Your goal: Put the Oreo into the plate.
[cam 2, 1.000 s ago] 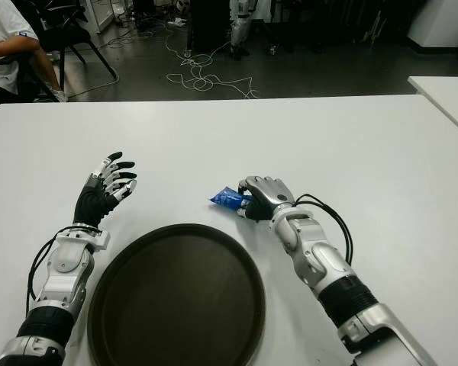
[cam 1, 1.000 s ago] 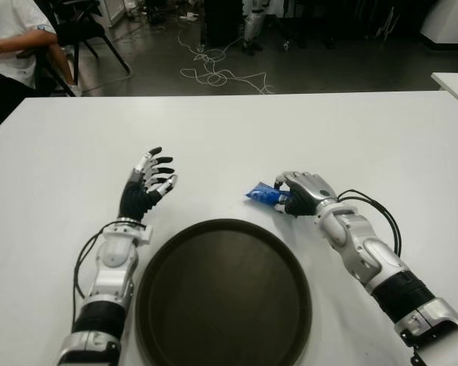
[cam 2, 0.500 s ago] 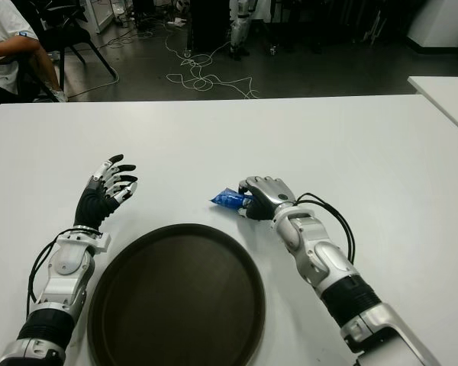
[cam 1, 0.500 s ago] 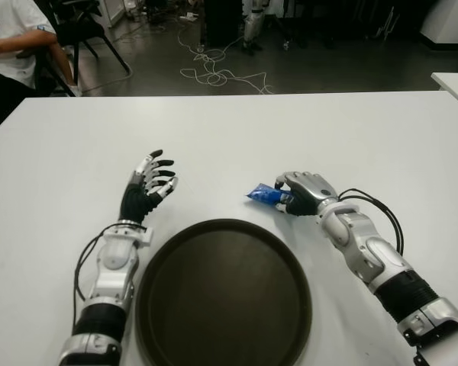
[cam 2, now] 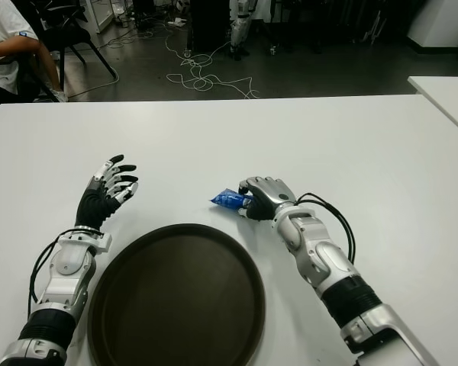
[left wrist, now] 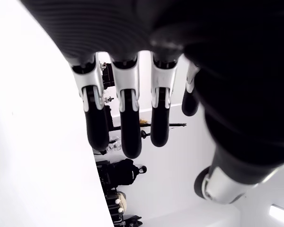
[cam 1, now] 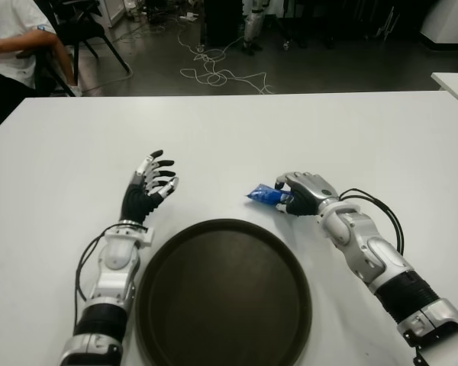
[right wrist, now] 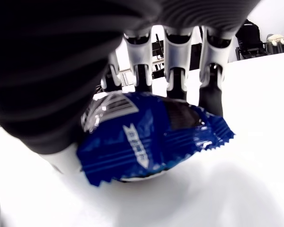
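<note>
The Oreo is a small blue packet, low over the white table just beyond the plate's far right rim. My right hand is shut on it; in the right wrist view the fingers curl over the Oreo and the thumb presses its near side. I cannot tell whether the packet touches the table. The plate is a large dark round tray near the table's front edge. My left hand shows to the left of the plate, fingers spread and holding nothing.
A person sits beyond the table's far left corner beside a black chair. Cables lie on the floor behind the table. Another white table shows at the right edge.
</note>
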`<action>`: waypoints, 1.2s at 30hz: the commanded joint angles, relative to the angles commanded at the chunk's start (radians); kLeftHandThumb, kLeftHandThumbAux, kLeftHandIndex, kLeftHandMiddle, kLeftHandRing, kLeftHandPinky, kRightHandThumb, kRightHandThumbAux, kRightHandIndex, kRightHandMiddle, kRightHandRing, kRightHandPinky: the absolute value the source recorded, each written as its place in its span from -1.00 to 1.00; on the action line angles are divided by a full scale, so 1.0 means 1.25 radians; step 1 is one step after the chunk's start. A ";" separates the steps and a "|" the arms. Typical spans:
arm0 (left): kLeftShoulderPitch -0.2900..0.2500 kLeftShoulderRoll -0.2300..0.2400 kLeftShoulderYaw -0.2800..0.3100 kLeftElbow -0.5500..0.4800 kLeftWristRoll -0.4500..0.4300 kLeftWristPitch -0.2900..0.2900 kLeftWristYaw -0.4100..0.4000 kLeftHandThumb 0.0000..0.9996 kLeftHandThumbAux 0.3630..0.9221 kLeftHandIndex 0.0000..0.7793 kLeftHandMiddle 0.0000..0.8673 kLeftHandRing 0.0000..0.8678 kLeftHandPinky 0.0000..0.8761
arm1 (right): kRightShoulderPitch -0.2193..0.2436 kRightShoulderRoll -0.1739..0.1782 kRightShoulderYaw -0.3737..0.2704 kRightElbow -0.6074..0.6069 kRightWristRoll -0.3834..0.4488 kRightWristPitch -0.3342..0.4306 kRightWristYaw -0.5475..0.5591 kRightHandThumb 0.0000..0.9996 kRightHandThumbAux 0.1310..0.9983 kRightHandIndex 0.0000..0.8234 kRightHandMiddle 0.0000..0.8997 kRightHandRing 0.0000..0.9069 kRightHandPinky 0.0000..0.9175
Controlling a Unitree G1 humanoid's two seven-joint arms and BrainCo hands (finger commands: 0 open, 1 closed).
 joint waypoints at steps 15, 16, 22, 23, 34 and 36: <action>0.001 0.000 0.001 -0.002 -0.005 0.008 -0.006 0.00 0.32 -0.63 -0.38 -0.30 -0.21 | 0.021 0.022 -0.041 -0.017 0.033 -0.034 -0.069 0.38 0.38 0.06 0.68 0.67 0.61; 0.001 0.000 0.001 0.000 -0.006 0.008 -0.007 0.01 0.31 -0.64 -0.39 -0.30 -0.21 | 0.023 0.024 -0.044 -0.017 0.037 -0.040 -0.080 0.38 0.38 0.06 0.68 0.67 0.61; -0.001 0.001 0.002 0.007 -0.002 0.001 -0.002 -0.03 0.39 -0.63 -0.38 -0.31 -0.24 | 0.040 0.042 -0.082 -0.009 0.077 -0.142 -0.186 0.39 0.38 0.06 0.68 0.68 0.64; -0.001 0.001 0.002 0.008 0.001 -0.003 0.001 -0.04 0.39 -0.63 -0.38 -0.31 -0.25 | 0.042 0.047 -0.092 -0.003 0.091 -0.170 -0.208 0.39 0.38 0.06 0.68 0.68 0.64; -0.007 0.009 0.004 0.023 0.010 -0.010 0.004 -0.17 0.36 -0.63 -0.39 -0.32 -0.26 | 0.038 0.067 -0.134 0.042 0.153 -0.320 -0.287 0.39 0.38 0.05 0.66 0.68 0.67; -0.008 0.010 0.005 0.026 0.009 -0.010 0.002 -0.16 0.37 -0.64 -0.39 -0.33 -0.26 | 0.036 0.073 -0.141 0.055 0.166 -0.357 -0.304 0.39 0.38 0.05 0.66 0.68 0.67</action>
